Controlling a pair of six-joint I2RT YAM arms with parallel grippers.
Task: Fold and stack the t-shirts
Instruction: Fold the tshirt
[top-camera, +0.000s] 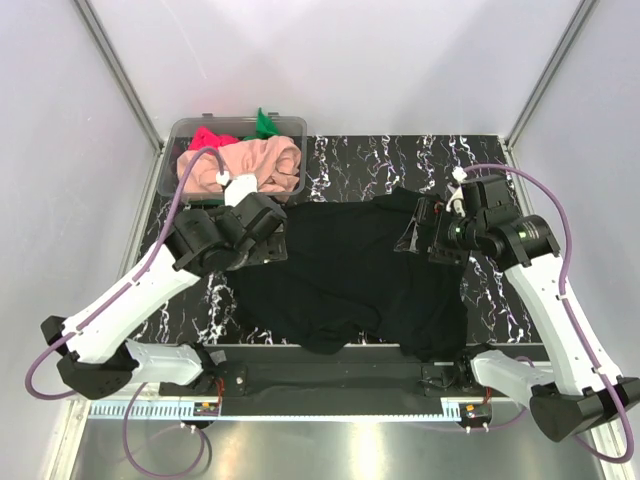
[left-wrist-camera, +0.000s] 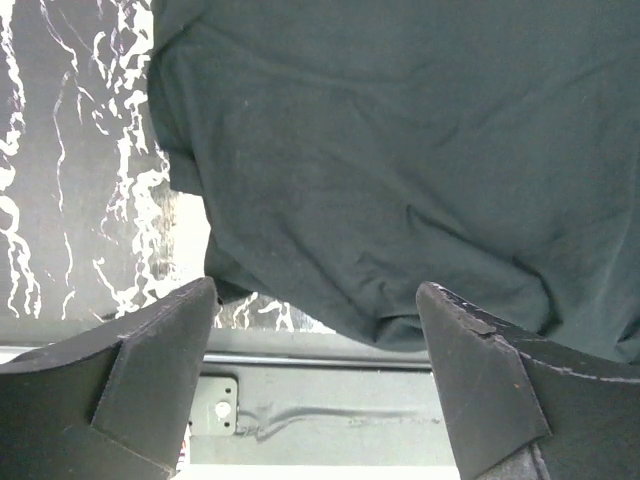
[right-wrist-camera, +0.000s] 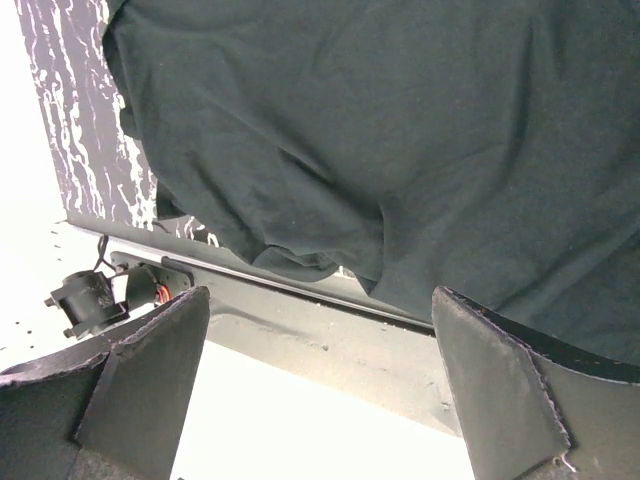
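Limp, light black t-shirt (top-camera: 350, 270) sprawls mid-table; left gripper (left-wrist-camera: 315, 300) and right gripper (right-wrist-camera: 320, 300) gape empty. Best pinched at its outer edges.

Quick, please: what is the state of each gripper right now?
Left gripper: open, holding nothing.
Right gripper: open, holding nothing.

Tub (top-camera: 236, 120) just beyond left pincer (left-wrist-camera: 315, 290)
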